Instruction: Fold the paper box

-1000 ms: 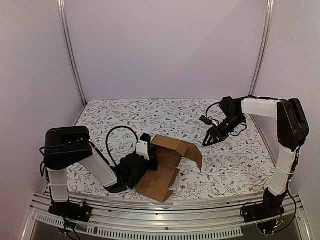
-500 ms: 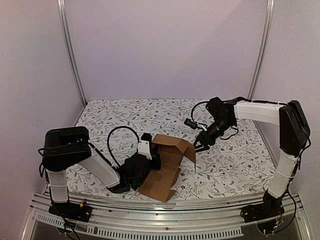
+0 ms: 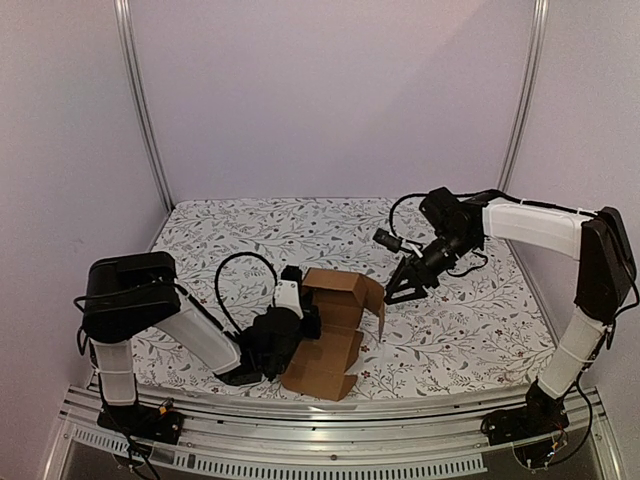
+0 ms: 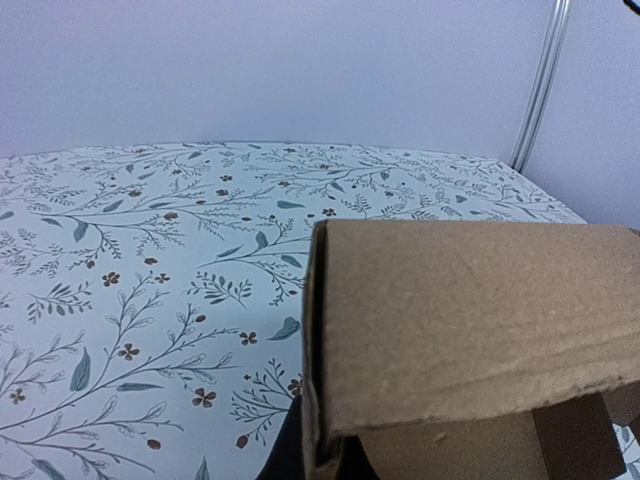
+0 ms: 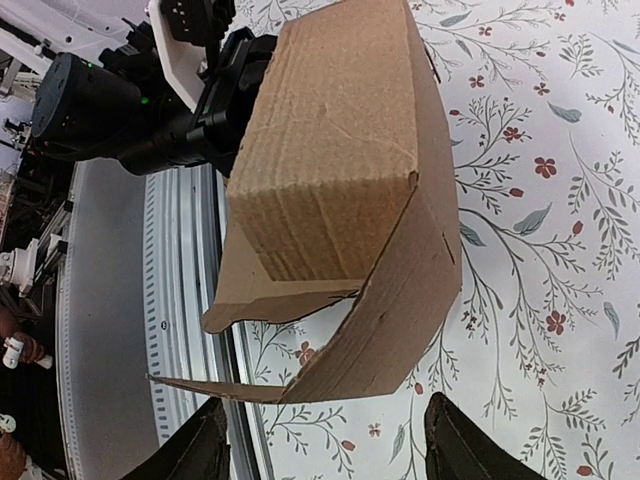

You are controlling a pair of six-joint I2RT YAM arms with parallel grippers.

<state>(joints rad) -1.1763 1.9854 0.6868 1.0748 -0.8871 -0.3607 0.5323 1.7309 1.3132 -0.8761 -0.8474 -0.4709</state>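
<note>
Half-formed box (image 3: 335,345) of plain brown corrugated card, sitting at the near middle of the flower-patterned bench (image 3: 250,235), just ahead of the arm bases. Some panels are raised into a shell; one flap (image 3: 381,308) hangs loose on the right side and others lie spread toward the near edge. The left fingers (image 3: 305,322) are closed and, judging by the card filling the left wrist view (image 4: 470,320), appear to pinch the box's left wall, though the contact itself is hidden. The right fingers (image 3: 394,291) stand just beside the loose flap, spread wide and holding nothing; the right wrist view shows both of them (image 5: 200,450) apart, with the box (image 5: 330,150) ahead and the flap (image 5: 390,300) sagging toward them. Handling, as judged: the card is light and will slide on the bench if it is pushed from one side only, so the left-hand pinch serves as the anchor. Panels are stiff across their faces but yield along the creases, and flaps tend to spring back. Hard pinching may dent the fluting. The best hold is probably the flap's free edge, or a flat push near its crease.
</note>
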